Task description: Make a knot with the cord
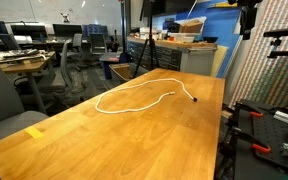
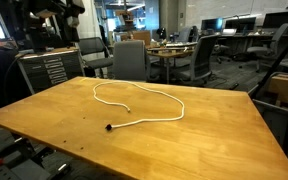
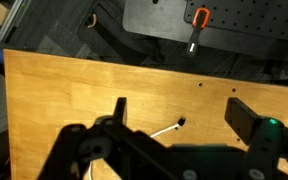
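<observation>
The cord [image 1: 134, 100] is a thin white rope lying in a loose open loop on the wooden table [image 1: 104, 140]. It shows in both exterior views, with its small dark tip [image 1: 194, 99] toward one table edge. The loop [image 2: 144, 100] crosses nothing and no knot shows in it; the dark tip [image 2: 109, 127] lies near the front edge. In the wrist view, only the tip end and another short stretch of the cord [image 3: 174, 126] show. My gripper [image 3: 184, 112] hangs well above it, open, with nothing between its two dark fingers [image 3: 246, 118].
A yellow tape patch [image 1: 34, 130] sits on the table near one corner. Beyond the table edge, the wrist view shows a black perforated plate [image 3: 159, 15] and a red-handled clamp [image 3: 197, 17]. Office chairs [image 2: 129, 58] and desks stand behind the table.
</observation>
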`<state>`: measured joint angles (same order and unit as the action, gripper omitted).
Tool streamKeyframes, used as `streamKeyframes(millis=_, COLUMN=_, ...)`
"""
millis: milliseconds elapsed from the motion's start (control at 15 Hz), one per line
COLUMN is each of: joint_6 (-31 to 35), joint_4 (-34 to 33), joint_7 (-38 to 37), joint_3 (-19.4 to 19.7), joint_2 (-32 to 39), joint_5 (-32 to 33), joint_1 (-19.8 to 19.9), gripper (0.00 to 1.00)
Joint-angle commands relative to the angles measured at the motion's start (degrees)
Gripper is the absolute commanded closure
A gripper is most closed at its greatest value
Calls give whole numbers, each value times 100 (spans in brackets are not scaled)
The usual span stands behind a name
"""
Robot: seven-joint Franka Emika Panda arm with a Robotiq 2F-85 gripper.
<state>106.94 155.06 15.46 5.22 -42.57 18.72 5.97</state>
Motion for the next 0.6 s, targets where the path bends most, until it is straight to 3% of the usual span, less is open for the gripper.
streamKeyframes(millis=0, joint_6=-28, joint_4=-12, joint_7=-45, joint_3=71, joint_2=-3, joint_5=44, joint_1=-85, gripper=0)
streamKeyframes(millis=200, joint_6=-28, joint_4=-12, joint_7=-45, joint_3=71, joint_2=-3, joint_5=44, joint_1=-85, gripper=0)
streamKeyframes(millis=333, joint_6=102, joint_4=-252, joint_7=-190, joint_3=-28, joint_2=340, joint_5=564, joint_1=105, gripper=0)
streamKeyframes(millis=533, joint_6=665, joint_4=-315, joint_7=-1306, joint_3=-189, joint_2=740, joint_5=1077, joint_1=330, gripper=0)
